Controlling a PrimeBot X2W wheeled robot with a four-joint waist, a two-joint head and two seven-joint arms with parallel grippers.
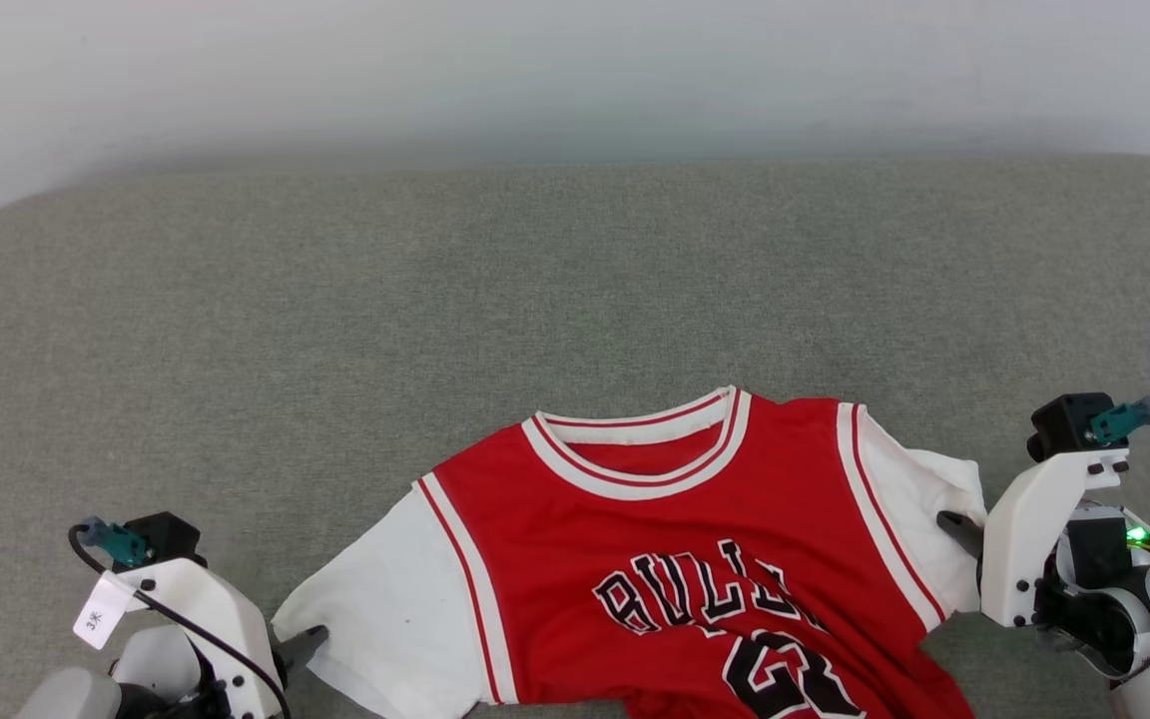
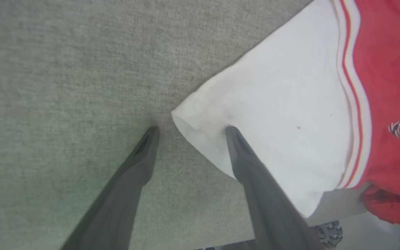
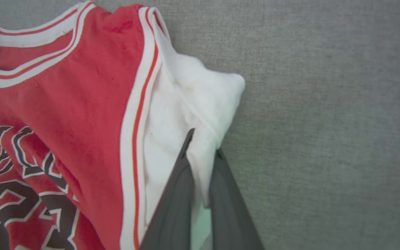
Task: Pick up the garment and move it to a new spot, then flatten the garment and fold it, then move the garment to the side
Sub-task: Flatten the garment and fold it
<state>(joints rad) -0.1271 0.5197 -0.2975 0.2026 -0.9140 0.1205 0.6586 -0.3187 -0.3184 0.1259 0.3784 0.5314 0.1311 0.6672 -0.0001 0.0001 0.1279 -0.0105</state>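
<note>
The garment, a red T-shirt with white sleeves and black lettering, lies face up on the grey cushion, collar pointing away from me. My right gripper is shut on the edge of its right white sleeve, with cloth pinched between the two fingers; the head view shows this gripper at the sleeve's outer edge. My left gripper is open at the other white sleeve. One finger rests over the sleeve's corner, the other finger on bare cushion. In the head view the left gripper touches that sleeve's tip.
The wide grey fabric surface stretches far beyond the shirt toward a pale wall. The shirt's lower part runs past the near edge of the head view.
</note>
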